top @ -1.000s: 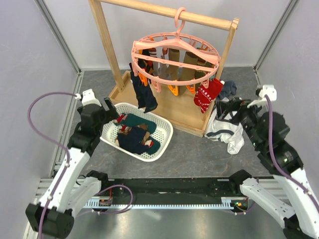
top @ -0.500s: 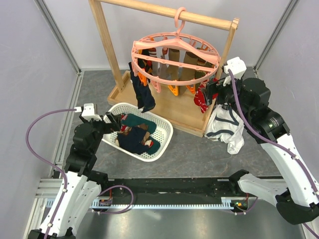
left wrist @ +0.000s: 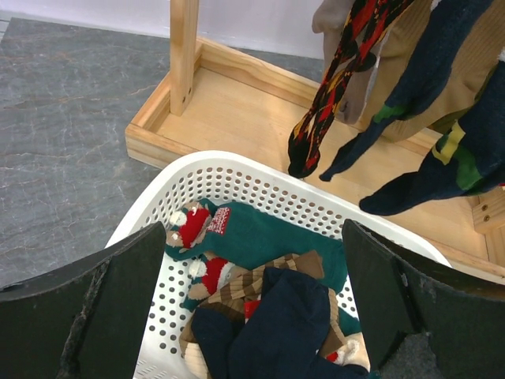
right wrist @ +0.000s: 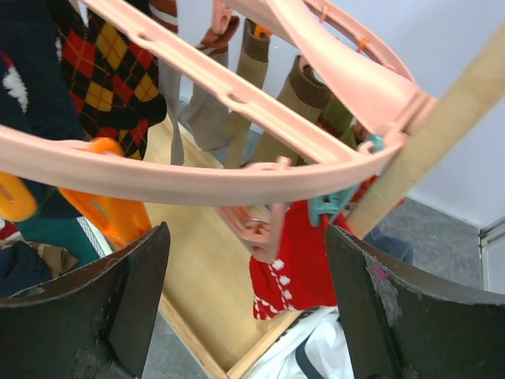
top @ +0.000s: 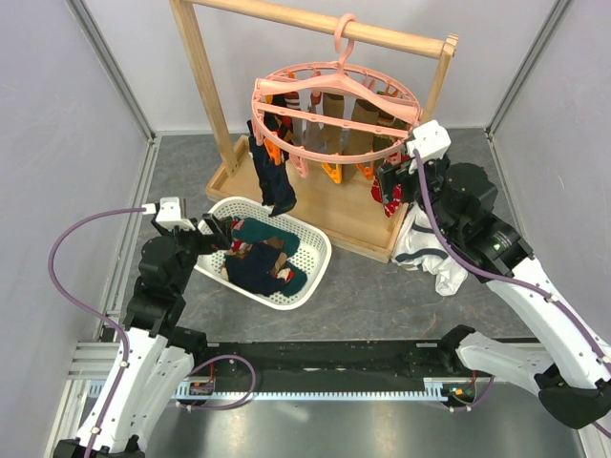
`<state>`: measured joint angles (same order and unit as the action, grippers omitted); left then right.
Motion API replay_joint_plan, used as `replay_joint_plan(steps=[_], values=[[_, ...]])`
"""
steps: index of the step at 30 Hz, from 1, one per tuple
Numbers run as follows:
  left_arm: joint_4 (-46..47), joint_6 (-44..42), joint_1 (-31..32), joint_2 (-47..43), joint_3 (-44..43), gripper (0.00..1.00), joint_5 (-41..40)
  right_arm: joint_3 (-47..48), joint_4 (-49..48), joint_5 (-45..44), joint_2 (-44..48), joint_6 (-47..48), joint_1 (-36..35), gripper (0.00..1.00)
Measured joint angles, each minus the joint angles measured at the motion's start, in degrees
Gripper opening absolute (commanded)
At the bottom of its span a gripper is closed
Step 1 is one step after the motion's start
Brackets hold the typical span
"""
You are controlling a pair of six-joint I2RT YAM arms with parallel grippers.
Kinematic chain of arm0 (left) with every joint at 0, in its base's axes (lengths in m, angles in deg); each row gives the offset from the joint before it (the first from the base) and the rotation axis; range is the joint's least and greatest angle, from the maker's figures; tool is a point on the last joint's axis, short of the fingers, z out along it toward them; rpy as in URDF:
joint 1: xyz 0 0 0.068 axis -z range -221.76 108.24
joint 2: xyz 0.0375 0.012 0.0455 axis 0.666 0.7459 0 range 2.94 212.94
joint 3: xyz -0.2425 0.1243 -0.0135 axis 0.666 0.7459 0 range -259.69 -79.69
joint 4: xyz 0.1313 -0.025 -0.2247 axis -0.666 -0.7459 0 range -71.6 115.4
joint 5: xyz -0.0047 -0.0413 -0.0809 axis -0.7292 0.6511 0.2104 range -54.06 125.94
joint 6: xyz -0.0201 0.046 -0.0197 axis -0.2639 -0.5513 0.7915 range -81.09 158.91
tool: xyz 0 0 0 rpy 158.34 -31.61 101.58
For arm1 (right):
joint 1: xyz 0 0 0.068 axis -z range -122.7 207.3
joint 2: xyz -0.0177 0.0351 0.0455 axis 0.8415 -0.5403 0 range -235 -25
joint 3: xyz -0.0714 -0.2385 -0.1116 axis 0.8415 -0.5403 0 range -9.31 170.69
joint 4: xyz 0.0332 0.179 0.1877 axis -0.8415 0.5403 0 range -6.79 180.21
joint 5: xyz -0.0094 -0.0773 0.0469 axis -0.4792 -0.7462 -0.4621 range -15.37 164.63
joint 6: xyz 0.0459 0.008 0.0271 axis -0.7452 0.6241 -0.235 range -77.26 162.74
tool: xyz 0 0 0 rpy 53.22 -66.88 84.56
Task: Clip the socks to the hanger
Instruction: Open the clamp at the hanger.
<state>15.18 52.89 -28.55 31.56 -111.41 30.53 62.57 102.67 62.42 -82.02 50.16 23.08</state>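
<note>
Two wrist views settle what the overhead one leaves vague. From above, the right gripper [top: 389,183] sits at the 4 o'clock edge of the round pink plastic ring hanger [top: 336,103], which hooks over the wooden rack frame [top: 202,76], and hides most of the red sock with white pattern [top: 392,200]. Its own camera shows the fingers [right wrist: 118,304] spread wide with nothing pinched. A pink clip [right wrist: 256,227] hangs in the gap, and the red sock [right wrist: 298,268] lies just beyond, toward 5 o'clock. That sock's long axis is upright, top end at the ring and the other end pointing down at the rack's base. The left gripper [top: 218,232] hovers at the 9 o'clock rim of the white mesh basket [top: 317,256]. Its wrist view shows both fingers [left wrist: 110,312] equally far apart, empty, above the basket [left wrist: 260,170]. Between them a dark teal sock [left wrist: 264,237] lies roughly along the 9-to-3 line, its Santa-figure end at 9 o'clock, with a navy sock [left wrist: 268,335] heaped at 6 o'clock.
</note>
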Motion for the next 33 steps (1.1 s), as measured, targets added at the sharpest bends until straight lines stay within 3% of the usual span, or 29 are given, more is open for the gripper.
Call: replay_joint_plan(steps=[8,14,25,33], values=[[0.04,-0.02,0.00,0.24,0.24,1.00,0.00,-2.38,-7.34,-13.97,-1.01,3.26,-11.32,0.85],[0.02,-0.02,0.00,0.09,0.24,1.00,0.00,-2.73,-11.08,-22.56,-3.23,4.24,-13.18,0.82],[0.02,-0.02,0.00,-0.70,0.24,1.00,0.00,-2.67,-11.61,-27.39,-6.10,4.20,-13.68,0.64],[-0.09,-0.02,0.00,-0.90,0.24,1.00,0.00,0.61,-9.51,-28.89,-7.80,2.99,-13.84,0.59]])
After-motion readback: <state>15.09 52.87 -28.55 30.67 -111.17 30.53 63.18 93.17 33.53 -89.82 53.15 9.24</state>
